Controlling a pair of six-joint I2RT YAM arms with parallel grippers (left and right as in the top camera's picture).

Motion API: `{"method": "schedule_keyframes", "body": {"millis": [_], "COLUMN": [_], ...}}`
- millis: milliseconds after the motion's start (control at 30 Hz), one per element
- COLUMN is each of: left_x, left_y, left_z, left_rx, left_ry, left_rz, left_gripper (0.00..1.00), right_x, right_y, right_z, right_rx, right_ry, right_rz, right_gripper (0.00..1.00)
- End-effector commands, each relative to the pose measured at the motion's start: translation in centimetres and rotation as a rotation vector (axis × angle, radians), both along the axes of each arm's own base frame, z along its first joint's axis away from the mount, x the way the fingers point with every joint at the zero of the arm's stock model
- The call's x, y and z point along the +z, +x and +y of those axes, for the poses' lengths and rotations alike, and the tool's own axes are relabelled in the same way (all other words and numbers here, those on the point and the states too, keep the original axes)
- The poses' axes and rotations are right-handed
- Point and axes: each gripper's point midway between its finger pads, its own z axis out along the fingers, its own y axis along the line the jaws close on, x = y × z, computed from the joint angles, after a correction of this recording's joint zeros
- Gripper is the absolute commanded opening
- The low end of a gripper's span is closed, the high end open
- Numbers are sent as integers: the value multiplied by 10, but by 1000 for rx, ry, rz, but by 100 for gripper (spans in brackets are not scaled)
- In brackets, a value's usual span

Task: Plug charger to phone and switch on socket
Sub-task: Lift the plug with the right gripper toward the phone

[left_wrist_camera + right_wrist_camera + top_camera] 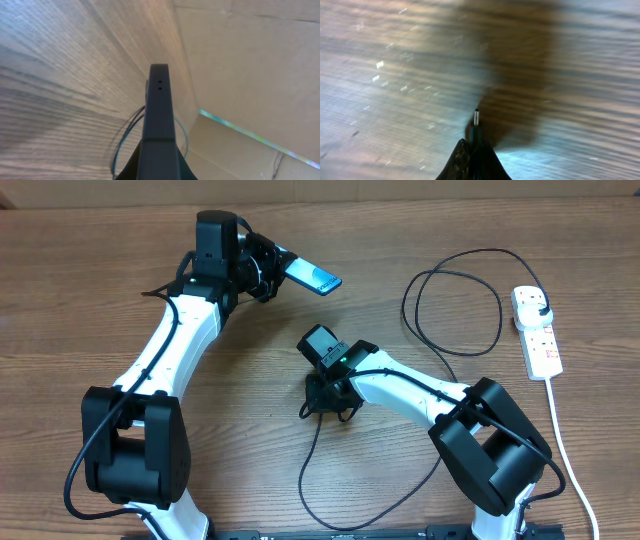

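My left gripper (272,266) is shut on the phone (312,276) and holds it above the table at the upper middle, its blue-cyan screen tilted up. In the left wrist view the phone (159,115) shows edge-on between the jaws. My right gripper (322,395) is shut on the charger's connector end near the table's centre; the slim tip (476,117) sticks out past the jaws over the wood. The black cable (452,300) loops on the right and its plug (536,304) sits in the white socket (537,332) at the far right.
The socket's thick white cord (565,450) runs down the right side toward the front edge. A loop of black cable (330,510) lies near the front middle. A cardboard wall (250,65) stands behind the table.
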Motion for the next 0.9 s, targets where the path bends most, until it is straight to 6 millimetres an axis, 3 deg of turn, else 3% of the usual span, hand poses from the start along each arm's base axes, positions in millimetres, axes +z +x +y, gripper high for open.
{"method": "schedule_keyframes", "body": {"millis": [0, 100, 233, 500, 667, 800, 867], "left_x": [17, 37, 55, 64, 67, 70, 71], "left_y": [4, 12, 18, 23, 22, 18, 16], "left_z": [-5, -11, -13, -2, 1, -1, -3], "left_rx": [-22, -38, -28, -10, -33, -87, -108], "left_ry": [-54, -105, -165, -201, -210, -207, -210], "left_rz": [-47, -121, -169, -185, -195, -222, -225], "left_gripper": [4, 4, 4, 5, 4, 4, 4], "right_x": [14, 26, 37, 60, 97, 137, 148], "right_y": [-12, -22, -22, 8, 37, 52, 57], "right_z": [26, 42, 47, 29, 16, 3, -5], "right_rx": [90, 133, 144, 86, 80, 180, 210], "right_ry": [154, 287, 385, 565, 817, 1061, 1128], "right_rz": [73, 143, 188, 237, 238, 179, 148], "right_gripper": [4, 4, 4, 4, 4, 4, 4]}}
